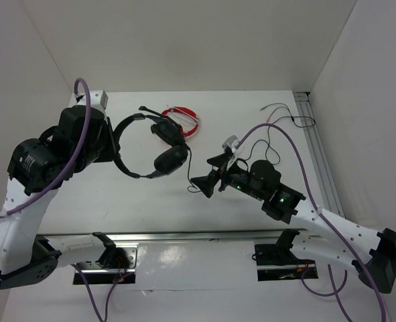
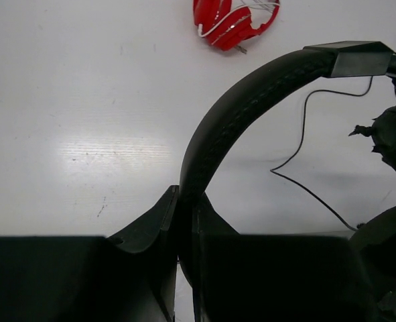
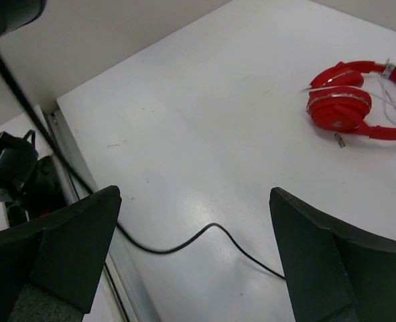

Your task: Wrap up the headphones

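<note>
On the counter (image 1: 157, 208), a second headset (image 1: 184, 121) lies just behind the headphones (image 1: 171, 157). The left claw (image 2: 186, 204) sits at their left, the right claw (image 3: 194, 198) to their right and nearer.

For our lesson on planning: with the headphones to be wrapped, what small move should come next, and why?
Probably move the open right gripper forward onto the cable hanging from the earcup, then close; the left gripper holds the headband.

surface (image 1: 151, 208): white, faintly scuffed, soft glare (image 2: 110, 151) | back wall (image 1: 184, 40): plain white, behind surface | side walls (image 1: 10, 80): white, flanking surface | metal rail (image 1: 316, 154): along surface's right edge
</note>
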Available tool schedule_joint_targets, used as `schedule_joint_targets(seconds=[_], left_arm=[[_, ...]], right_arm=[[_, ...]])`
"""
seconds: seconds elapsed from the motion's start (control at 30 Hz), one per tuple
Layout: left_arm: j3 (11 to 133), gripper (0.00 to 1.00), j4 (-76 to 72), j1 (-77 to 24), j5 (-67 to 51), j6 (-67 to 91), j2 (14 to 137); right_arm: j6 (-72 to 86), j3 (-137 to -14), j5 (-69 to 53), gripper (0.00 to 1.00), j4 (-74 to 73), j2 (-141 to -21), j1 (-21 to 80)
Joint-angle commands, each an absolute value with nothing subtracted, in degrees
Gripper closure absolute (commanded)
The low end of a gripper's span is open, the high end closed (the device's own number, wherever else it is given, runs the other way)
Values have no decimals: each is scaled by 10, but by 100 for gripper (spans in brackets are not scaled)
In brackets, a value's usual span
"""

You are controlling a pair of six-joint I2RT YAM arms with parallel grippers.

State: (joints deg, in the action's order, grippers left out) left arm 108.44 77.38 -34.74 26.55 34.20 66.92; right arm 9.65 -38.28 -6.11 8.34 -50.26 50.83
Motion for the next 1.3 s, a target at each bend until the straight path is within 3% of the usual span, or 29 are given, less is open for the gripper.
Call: schedule_joint_targets(seconds=[0.0,0.2,0.4,0.53,0.63,0.73,0.97,1.27], left_arm=[[1107,100,720,-340,208,327,655],[1113,100,720,-335,148,333,639],[1123,100,733,-335,183,333,626],[1115,100,747,-335,204,328,620],[1100,100,747,-335,230,328,614],[1077,100,736,-335,250,328,608],[1042,100,698,-335,226,314,589],[1069,100,703,-335,211,314,606]], right_arm=[[57,-374,-34,1,184,-524,513],[76,-363,-34,5,261,-603,508],[111,-342,-108,8,345,-631,494],[162,-315,69,8,359,-584,499],[180,-271,117,7,387,-526,499],[162,-265,23,4,382,-458,499],[96,-346,-124,3,175,-445,499],[96,-301,-180,1,207,-482,499]])
